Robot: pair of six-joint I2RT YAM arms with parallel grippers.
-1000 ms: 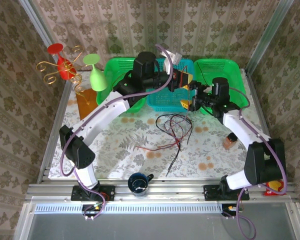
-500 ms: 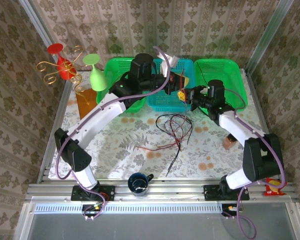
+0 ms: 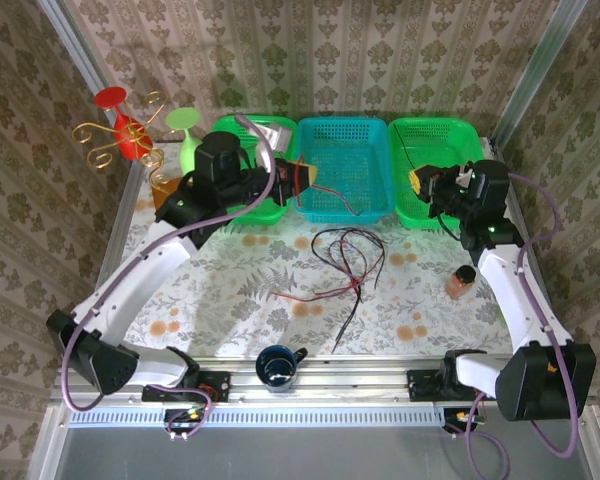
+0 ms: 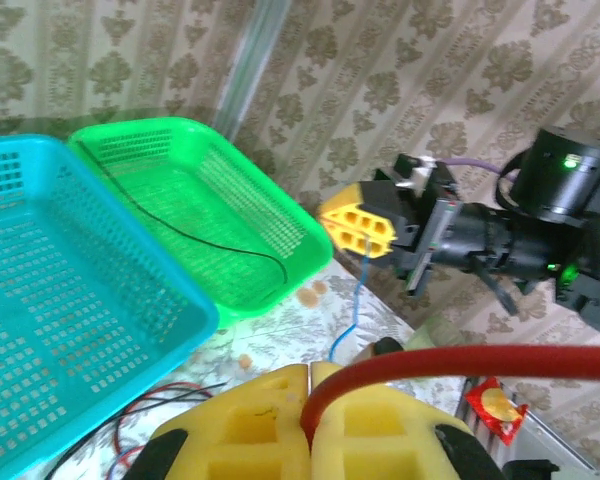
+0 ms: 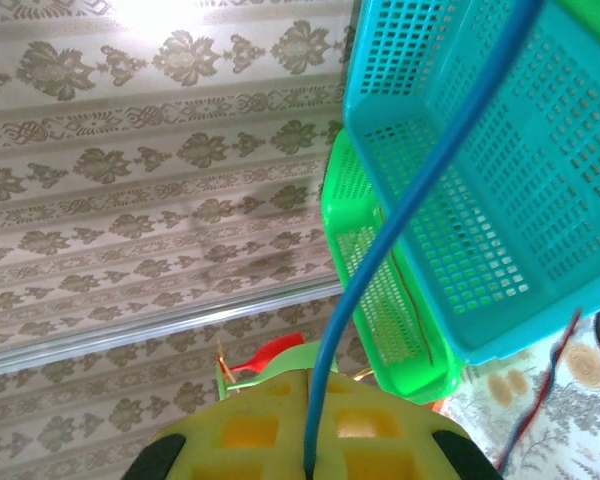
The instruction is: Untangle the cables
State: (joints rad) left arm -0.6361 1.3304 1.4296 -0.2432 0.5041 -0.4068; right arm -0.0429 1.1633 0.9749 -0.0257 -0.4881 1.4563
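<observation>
Grip: red cable (image 4: 460, 362) in left tool (image 4: 308, 432) | blue cable (image 5: 352, 290) in right tool (image 5: 308, 455)

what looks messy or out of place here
A knot of black and red cables sprawls on the table before the blue basket; one black cable lies alone in the right green basket.

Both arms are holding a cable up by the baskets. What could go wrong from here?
1. The red cable, clamped in the left gripper, trails into the teal basket and may catch on its mesh.
2. The thin blue cable could slip from the fingers of the right gripper.
3. The small amber bottle beside the right arm could be knocked over.
</observation>
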